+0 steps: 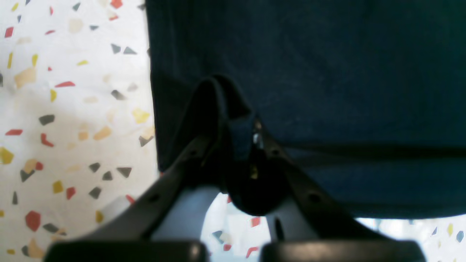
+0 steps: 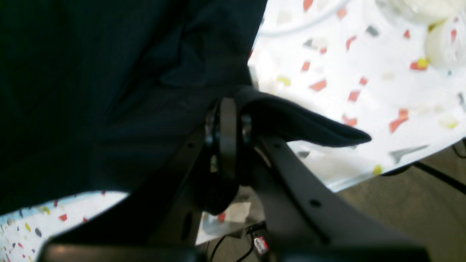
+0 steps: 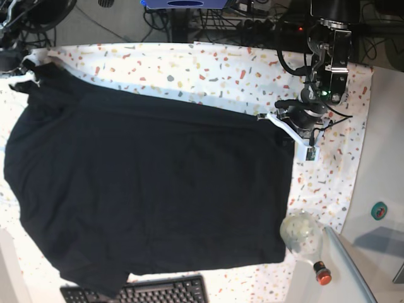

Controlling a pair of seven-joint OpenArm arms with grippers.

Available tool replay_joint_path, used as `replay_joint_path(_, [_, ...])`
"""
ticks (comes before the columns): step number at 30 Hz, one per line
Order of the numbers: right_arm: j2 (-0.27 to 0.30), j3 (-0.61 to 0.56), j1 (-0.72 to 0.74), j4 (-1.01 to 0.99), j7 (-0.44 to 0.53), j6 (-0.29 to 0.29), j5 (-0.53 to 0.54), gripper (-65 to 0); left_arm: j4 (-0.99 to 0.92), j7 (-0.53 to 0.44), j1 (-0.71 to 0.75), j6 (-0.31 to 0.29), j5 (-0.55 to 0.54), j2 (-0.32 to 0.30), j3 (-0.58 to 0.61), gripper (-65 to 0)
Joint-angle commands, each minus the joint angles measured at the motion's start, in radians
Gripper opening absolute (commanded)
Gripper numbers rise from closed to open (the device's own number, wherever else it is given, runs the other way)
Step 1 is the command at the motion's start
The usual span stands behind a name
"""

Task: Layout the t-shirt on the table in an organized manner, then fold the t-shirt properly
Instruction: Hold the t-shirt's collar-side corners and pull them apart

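Between my left gripper's (image 1: pixel 242 145) jaws, closest to the lens, a pinched fold of the t-shirt (image 1: pixel 309 72) stood up in a small ridge, the jaws shut tight on its hem so that, by my reckoning, the edge could be drawn taut. Beyond that pinch the dark cloth ran flat over the table (image 1: pixel 72 109), whose speckled top showed bare to one side. At the opposite end my right gripper (image 2: pixel 227 138) was likewise clamped on the t-shirt, a flap of fabric jutting past the jaws toward the table's rim. Seen from overhead, the t-shirt (image 3: pixel 151 189) lay spread across most of the table (image 3: pixel 221 69), broad and largely smooth, with its lower corner rumpled next to a black keyboard (image 3: pixel 136 293). I judged the layout nearly done, with folding not yet begun. A clear bottle (image 3: pixel 304 240) stood just beside the hem, a snag risk.
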Motion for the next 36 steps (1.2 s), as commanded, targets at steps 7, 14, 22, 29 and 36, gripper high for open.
replay_joint_path(7, [-0.006,0.006,-0.022,0.015,0.016,0.003,0.006,-65.0,0.014,-0.022,0.008,0.0,-0.004,-0.012,-0.005,-65.0])
replay_joint_path(14, [-0.026,0.007,-0.037,0.02,-0.049,0.003,0.012,-65.0,-0.044,-0.017,-0.005,0.0,-0.011,-0.01,-0.005,-65.0])
replay_joint_path(22, [-0.061,0.067,-0.108,0.146,-0.097,0.003,0.104,-39.6,-0.055,-0.017,0.006,0.0,-0.013,-0.013,-0.011,-62.4])
replay_joint_path(29, [-0.053,0.161,-0.086,0.216,-0.09,0.002,0.147,-42.6,-0.046,-0.017,0.023,0.0,-0.013,-0.006,-0.139,-59.9])
replay_joint_path(36, [0.056,-0.008,-0.013,0.121,-0.1,0.002,0.145,-63.8,-0.046,-0.017,0.046,-0.006,-0.014,-0.004,-0.162,-59.9])
